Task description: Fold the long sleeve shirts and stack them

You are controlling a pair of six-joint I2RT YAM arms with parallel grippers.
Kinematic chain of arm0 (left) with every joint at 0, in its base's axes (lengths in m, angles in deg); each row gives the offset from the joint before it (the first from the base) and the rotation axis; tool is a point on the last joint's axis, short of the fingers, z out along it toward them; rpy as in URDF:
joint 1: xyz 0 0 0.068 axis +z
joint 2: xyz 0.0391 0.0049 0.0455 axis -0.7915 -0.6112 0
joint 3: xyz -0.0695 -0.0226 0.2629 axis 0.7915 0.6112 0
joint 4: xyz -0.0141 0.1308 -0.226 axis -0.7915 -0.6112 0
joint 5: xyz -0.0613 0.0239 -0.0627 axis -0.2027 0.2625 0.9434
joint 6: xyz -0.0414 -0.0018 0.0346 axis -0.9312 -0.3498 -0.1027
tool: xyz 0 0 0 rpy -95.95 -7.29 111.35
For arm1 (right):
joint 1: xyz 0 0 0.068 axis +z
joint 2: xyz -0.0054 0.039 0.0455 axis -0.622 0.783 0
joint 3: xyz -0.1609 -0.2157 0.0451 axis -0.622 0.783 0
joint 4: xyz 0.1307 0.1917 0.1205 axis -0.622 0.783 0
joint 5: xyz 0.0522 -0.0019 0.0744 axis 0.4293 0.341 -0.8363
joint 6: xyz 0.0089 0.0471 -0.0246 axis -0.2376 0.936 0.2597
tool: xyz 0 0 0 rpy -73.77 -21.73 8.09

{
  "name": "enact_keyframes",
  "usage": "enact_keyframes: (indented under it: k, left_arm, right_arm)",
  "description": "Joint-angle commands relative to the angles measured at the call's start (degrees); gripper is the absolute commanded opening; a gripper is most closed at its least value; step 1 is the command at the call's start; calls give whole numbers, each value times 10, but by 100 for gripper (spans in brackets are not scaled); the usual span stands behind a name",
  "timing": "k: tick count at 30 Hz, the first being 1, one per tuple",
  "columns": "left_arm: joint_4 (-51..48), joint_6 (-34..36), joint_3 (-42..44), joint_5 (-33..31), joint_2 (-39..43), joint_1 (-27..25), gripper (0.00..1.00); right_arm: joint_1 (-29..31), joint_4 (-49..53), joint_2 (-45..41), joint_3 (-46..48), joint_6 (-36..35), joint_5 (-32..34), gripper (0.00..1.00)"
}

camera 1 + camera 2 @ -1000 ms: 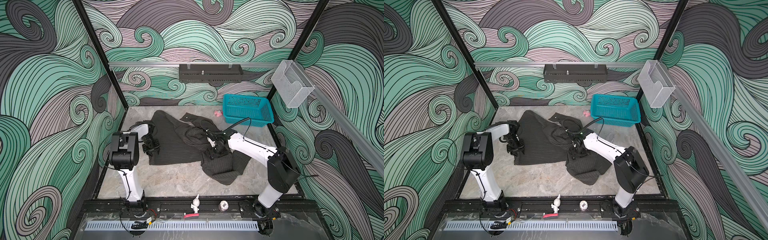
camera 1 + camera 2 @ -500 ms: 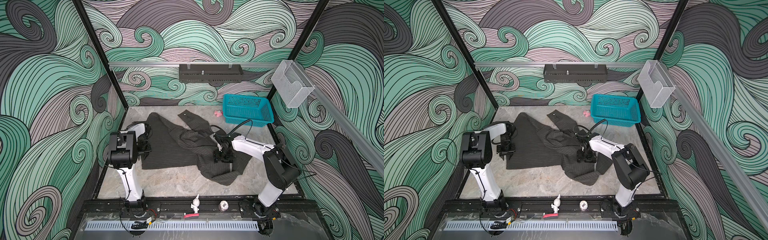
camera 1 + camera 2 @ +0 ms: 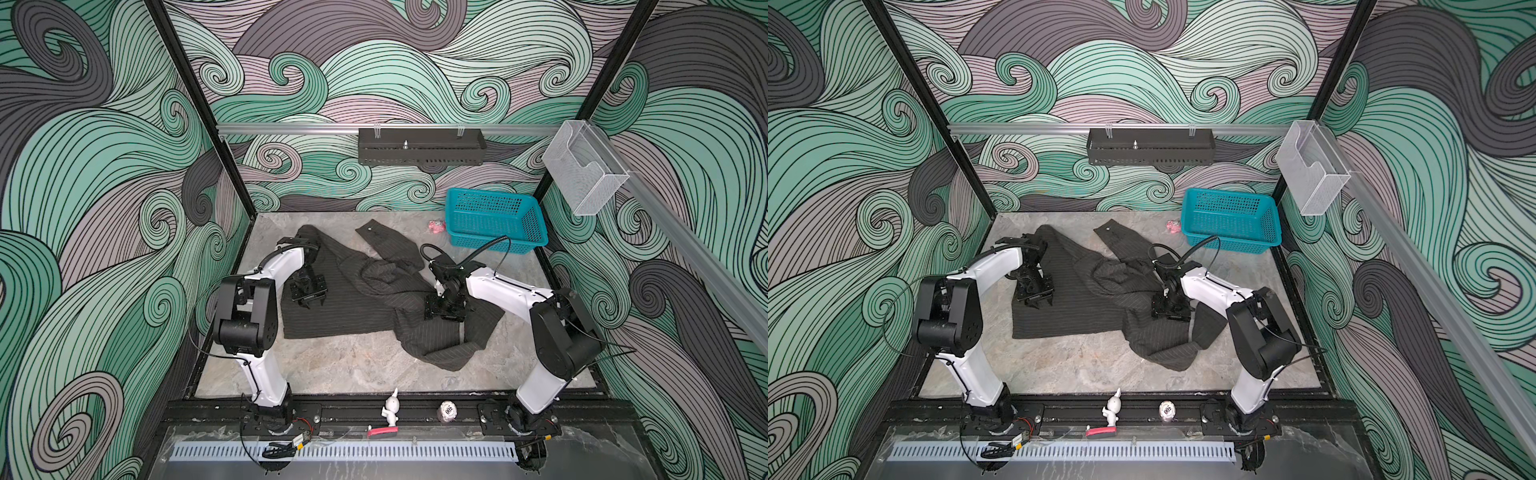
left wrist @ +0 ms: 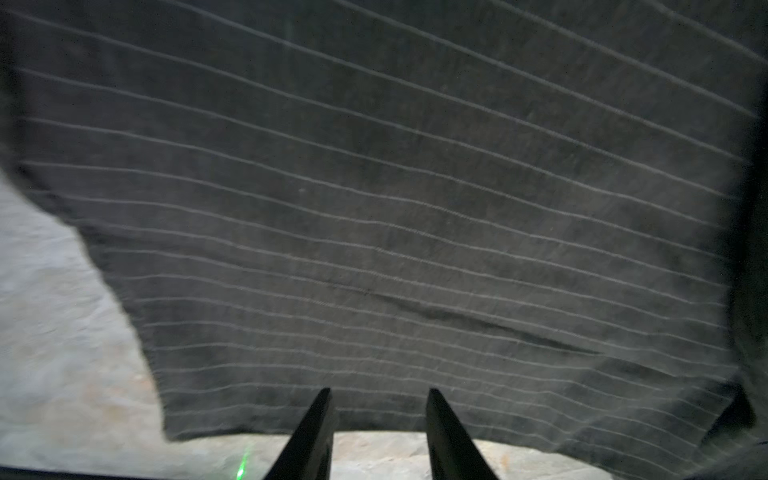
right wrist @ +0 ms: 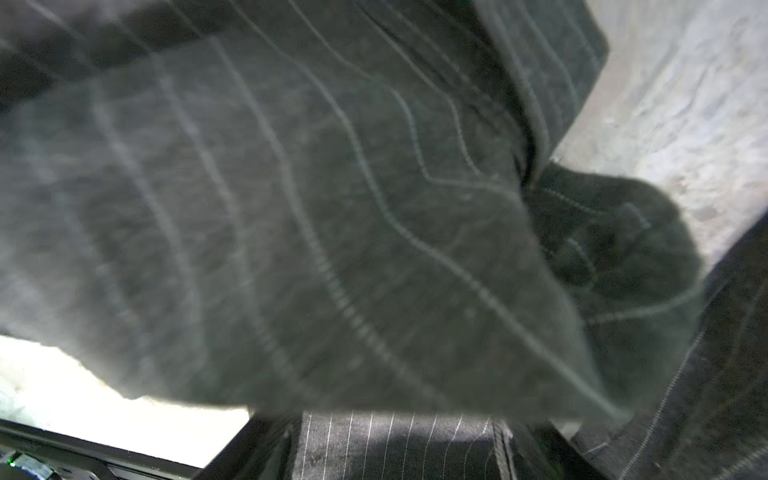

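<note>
While the long sleeve shirt (image 3: 353,307) is lying crumpled across the middle of the table (image 3: 353,365), I am judging that we are in the spreading-out step, with no fold made yet. Taking the back wall as twelve o'clock in both top views, the flat half of the body is sitting toward nine, a heap of creases is bunching at the centre, a loose lobe is sagging toward five, and one cuffed sleeve (image 3: 386,243) is pointing to twelve

My left gripper (image 3: 309,301) is poised at nine o'clock over the flat panel; in the left wrist view its jaws are standing a narrow way apart above the hem, pinching nothing. My right gripper (image 3: 445,309) is sitting near three o'clock on the bunched half; in the right wrist view its jaws are standing wide with pinstriped cloth lying between them, and I am not seeing them closed on it

Next, I am thinking the right claw is needing to close on a proper edge and draw it toward four o'clock while the left is pinning its side, so the creases are pulling out

The teal basket (image 3: 465,239) is standing at one o'clock, apart from the shirt, and I am seeing nothing in it; a small pink thing (image 3: 436,225) is lying just beside it. The clear wall bin (image 3: 582,178) is looking empty too
</note>
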Motion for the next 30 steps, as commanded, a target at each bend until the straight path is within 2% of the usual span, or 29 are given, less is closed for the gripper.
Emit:
enact_keyframes:
  k: [1,5,8,10,12,16,19,22,25,28,30]
  left_arm:
    - [27,-22,28,46,-47,13,39]
    - [30,-11,63,20,-75,20,39]
    - [-1,14,76,-44,-85,27,39]
    - [-25,26,81,-100,-70,28,39]
    - [-41,34,81,-129,-53,29,40]
    - [-55,51,80,-142,-32,42,40]
    - [-54,60,75,-126,-24,45,40]
    - [-50,60,60,-93,-5,45,41]
    - [-53,56,29,-64,7,45,49]
    - [-49,50,3,-47,1,45,52]
    - [-45,48,-8,-38,-19,45,52]
  right_arm:
    - [5,31,9,0,22,9,72]
    - [11,66,17,11,33,18,72]
    - [19,82,9,37,42,22,72]
    - [25,90,-3,58,47,25,72]
    - [30,95,-13,76,53,29,72]
    - [39,110,-31,103,55,21,72]
    - [41,123,-67,101,43,16,69]
    - [43,129,-126,54,27,28,69]
    - [41,128,-152,-27,18,62,71]
    - [33,122,-104,-115,11,74,74]
    - [27,125,-30,-191,5,69,75]
